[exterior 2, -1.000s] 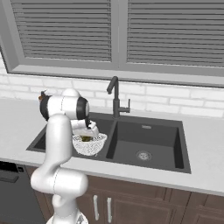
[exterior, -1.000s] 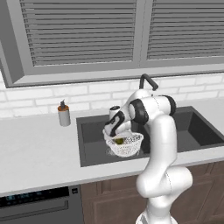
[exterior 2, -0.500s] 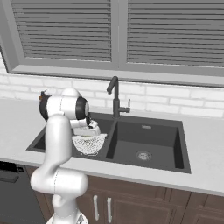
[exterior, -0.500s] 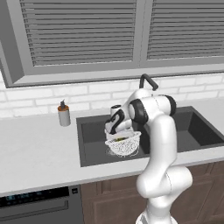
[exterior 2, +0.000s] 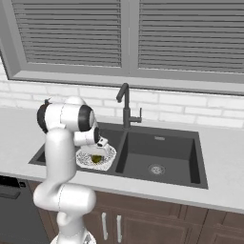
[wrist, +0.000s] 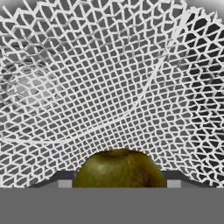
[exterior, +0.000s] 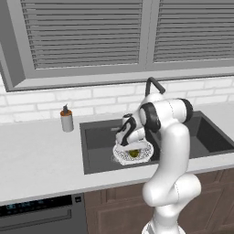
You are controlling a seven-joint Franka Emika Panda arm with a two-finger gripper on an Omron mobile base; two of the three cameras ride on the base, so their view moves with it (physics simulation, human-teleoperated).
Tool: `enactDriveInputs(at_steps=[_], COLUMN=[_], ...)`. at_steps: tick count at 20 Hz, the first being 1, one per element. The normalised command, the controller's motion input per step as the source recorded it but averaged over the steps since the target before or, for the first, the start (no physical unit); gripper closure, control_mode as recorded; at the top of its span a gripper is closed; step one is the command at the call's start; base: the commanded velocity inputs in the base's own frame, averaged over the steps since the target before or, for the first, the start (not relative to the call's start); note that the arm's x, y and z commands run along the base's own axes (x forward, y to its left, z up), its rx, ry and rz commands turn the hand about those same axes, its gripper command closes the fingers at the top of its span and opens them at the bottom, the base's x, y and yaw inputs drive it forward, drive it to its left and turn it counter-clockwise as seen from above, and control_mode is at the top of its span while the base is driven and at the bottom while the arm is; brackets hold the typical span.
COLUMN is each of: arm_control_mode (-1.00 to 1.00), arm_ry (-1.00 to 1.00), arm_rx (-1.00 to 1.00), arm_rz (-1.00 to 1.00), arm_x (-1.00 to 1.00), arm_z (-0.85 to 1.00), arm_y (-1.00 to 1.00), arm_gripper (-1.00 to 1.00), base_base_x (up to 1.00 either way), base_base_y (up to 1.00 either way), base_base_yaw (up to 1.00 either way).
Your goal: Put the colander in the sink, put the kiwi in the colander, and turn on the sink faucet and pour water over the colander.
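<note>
Hand view: the kiwi [wrist: 120,169] filled the bottom middle, flanked by the two dark finger tips, with the white mesh of the colander [wrist: 109,78] spread behind it.
Landmark: the sink [exterior 2: 157,164], a dark double basin set in the pale counter [exterior: 41,155].
Colander: it lay in the sink's basin on the soap-dispenser side, as seen in the left base view [exterior: 132,153] and the right base view [exterior 2: 95,156]; that first step looked done.
Kiwi: an olive spot inside the colander's rim [exterior: 133,153] [exterior 2: 97,158], low in the bowl, not yet lying free.
Gripper: the gripper [exterior: 131,147] reached down into the colander, its jaws closed on the kiwi, one tip on each side of the fruit.
Step in hand: judged as the lowering of the kiwi into the colander, near its end; release was not yet made.
Sink faucet: the sink faucet [exterior 2: 125,105] stood behind the sink at the divider between the basins, spout bent toward the front; no stream of water came from it.
Soap dispenser: a small bottle [exterior: 67,119] stood on the counter beside the sink's far corner, clear of the work.
Left to do: let go of the kiwi, lift the hand out of the sink, turn on the faucet, and bring water over the colander.
</note>
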Motion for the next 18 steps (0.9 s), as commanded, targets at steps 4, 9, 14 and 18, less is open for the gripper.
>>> enactDriveInputs(at_steps=[4, 9, 14, 18], arm_control_mode=[-1.0, -1.0, -1.0, -1.0], arm_ry=[0.0, 0.0, 0.0, 0.0], arm_rx=[0.0, 0.0, 0.0, 0.0], arm_rz=[-0.01, 0.0, 0.0, 0.0], arm_x=[-0.04, 0.0, 0.0, 0.0], arm_z=[0.0, 0.01, 0.0, 0.0], arm_y=[0.0, 0.0, 0.0, 0.0], arm_gripper=[1.0, 1.0, -1.0, -1.0], base_base_x=[0.0, 0.0, 0.0, 0.0], base_base_y=[0.0, 0.0, 0.0, 0.0], base_base_yaw=[0.0, 0.0, 0.0, 0.0])
